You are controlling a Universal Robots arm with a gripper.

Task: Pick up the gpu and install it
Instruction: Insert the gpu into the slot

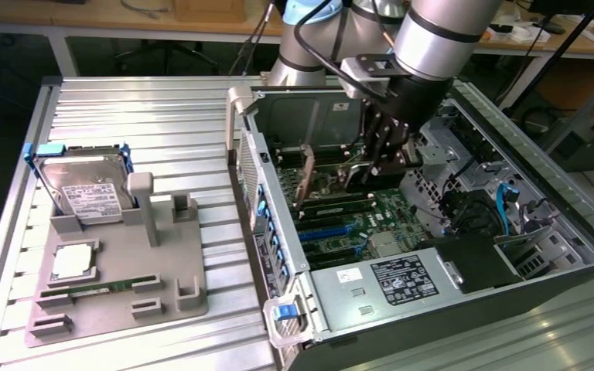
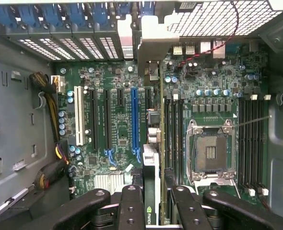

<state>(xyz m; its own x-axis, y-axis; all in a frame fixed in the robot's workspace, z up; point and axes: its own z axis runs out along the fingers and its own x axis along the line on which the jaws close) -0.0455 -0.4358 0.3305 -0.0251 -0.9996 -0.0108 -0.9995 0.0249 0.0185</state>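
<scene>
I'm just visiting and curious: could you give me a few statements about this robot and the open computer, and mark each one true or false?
1. The gripper is inside the open computer case. True.
2. It holds the gpu edge-on above the motherboard. True.
3. The hard drive lies inside the case. False: it stands in the grey holder outside it.
4. The processor socket carries a large cooler. False: it sits bare.
5. The green memory stick rests in the holder. True.
</scene>
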